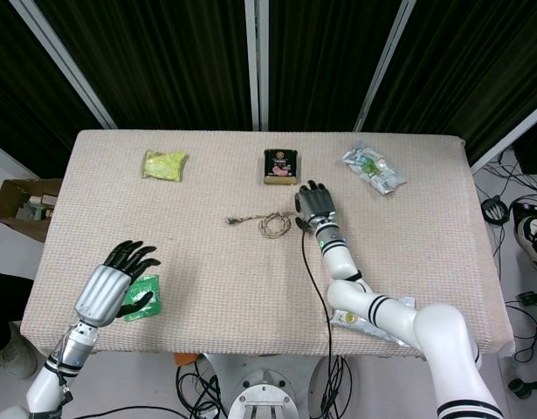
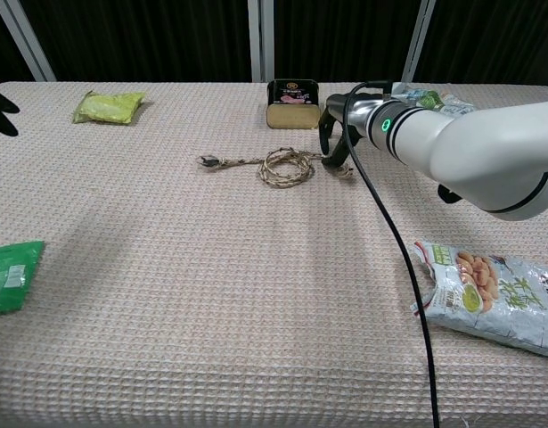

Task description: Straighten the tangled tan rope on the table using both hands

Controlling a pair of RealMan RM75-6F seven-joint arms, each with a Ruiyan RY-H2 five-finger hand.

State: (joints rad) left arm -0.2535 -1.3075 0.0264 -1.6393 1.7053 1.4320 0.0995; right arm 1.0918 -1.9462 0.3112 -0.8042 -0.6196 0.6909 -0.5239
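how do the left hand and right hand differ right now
The right hand is at the far middle of the table, fingers down at the tan rope's right end; the left hand hovers near the front left over a green packet, far from the rope. The left hand's fingers are spread, holding nothing. Both are dark-fingered.

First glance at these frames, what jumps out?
The coiled tan rope mid-table, with the white right arm's dark hand at its right end. The left hand hovers far off, over a green packet near the front-left edge. A dark tin sits just behind the rope.
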